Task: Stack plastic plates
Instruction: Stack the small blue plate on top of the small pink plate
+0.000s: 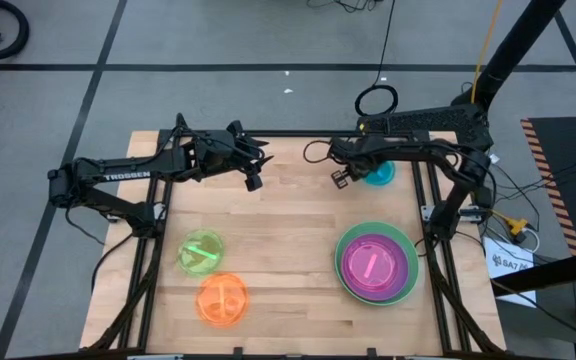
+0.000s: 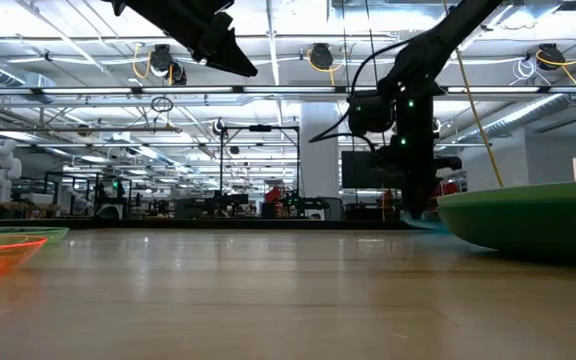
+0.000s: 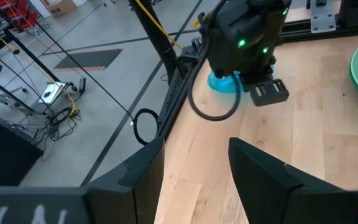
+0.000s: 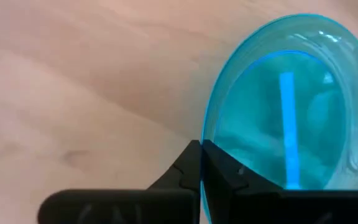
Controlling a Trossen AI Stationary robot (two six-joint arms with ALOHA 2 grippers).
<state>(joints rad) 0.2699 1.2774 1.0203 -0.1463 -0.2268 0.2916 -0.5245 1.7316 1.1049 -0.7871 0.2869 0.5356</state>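
Blue plate [image 4: 291, 106]: small, translucent, just being lifted off the table at the far right corner; its near rim sits right at the tips of your right claw [image 4: 201, 163], which is down at table level.
Right claw state: fingers pinched together on the blue plate's rim, the thin edge between them.
Stack [image 1: 376, 263]: mint green plate at the bottom, purple on it, pink on top, toward the front of the table from your right claw, well apart from it.
Left claw [image 1: 252, 176]: raised over the back middle of the table, fingers apart, holding nothing.
Lime plate [image 1: 201, 251] and orange plate [image 1: 222, 298]: front left, well away from both claws, the two touching or nearly so.
Doing this step well: you hold only a thin lip, so I judge a slow, level lift is best; a sudden swing could let the plate pivot or slip. Carry it over the pink plate, centre it, lower until it nests, then let go.
Surface: pale wooden table [image 1: 288, 250], smooth, so plates may slide if nudged.
Room: grey floor with dark tape lines, cables beside the right frame, a large hall with ceiling lights behind.
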